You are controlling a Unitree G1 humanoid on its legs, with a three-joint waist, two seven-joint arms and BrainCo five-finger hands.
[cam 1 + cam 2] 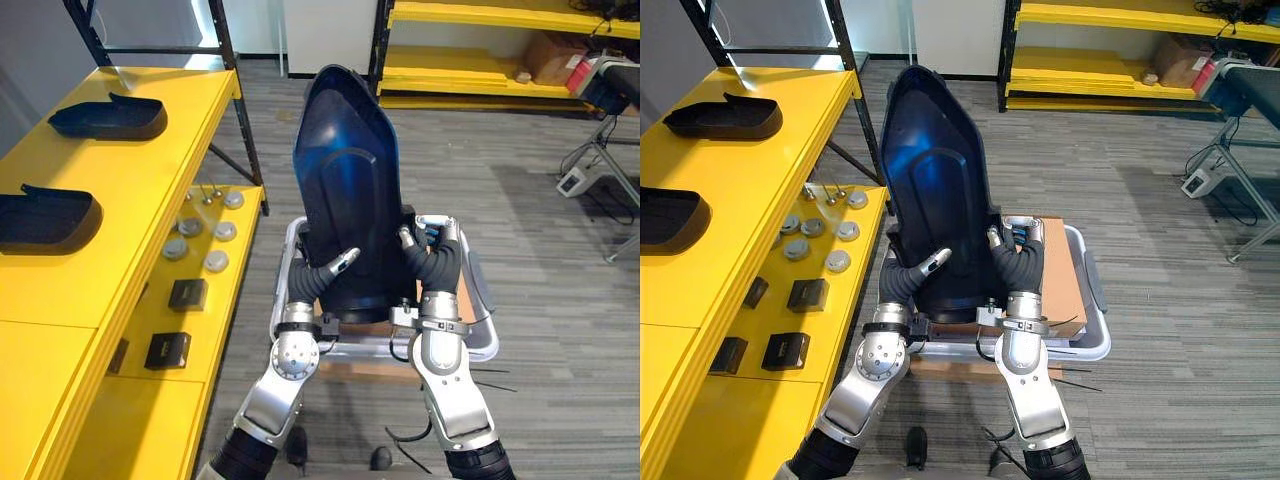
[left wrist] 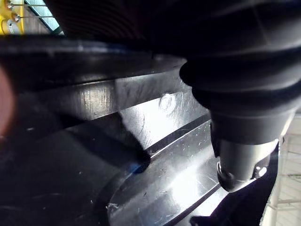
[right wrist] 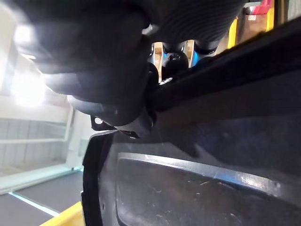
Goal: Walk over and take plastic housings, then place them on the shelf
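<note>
A large dark blue plastic housing [image 1: 345,180] stands upright in front of me, held between both hands above a grey tote [image 1: 482,340]. My left hand [image 1: 318,276] grips its lower left edge, the thumb held over the glossy front face [image 2: 155,155]. On the lower right edge, my right hand [image 1: 436,258] has its thumb on the front and its fingers curled round the rim. The housing's inner surface [image 3: 197,193] shows past the right hand [image 3: 108,89]. The left thumb [image 2: 241,160] tip is clear of the shell.
A yellow shelf [image 1: 150,190] runs along my left and carries two black housings [image 1: 110,118] [image 1: 45,218]. Its lower level holds several grey discs [image 1: 200,240] and small black boxes [image 1: 188,294]. Yellow racks [image 1: 480,78] stand at the back, and grey carpet lies to the right.
</note>
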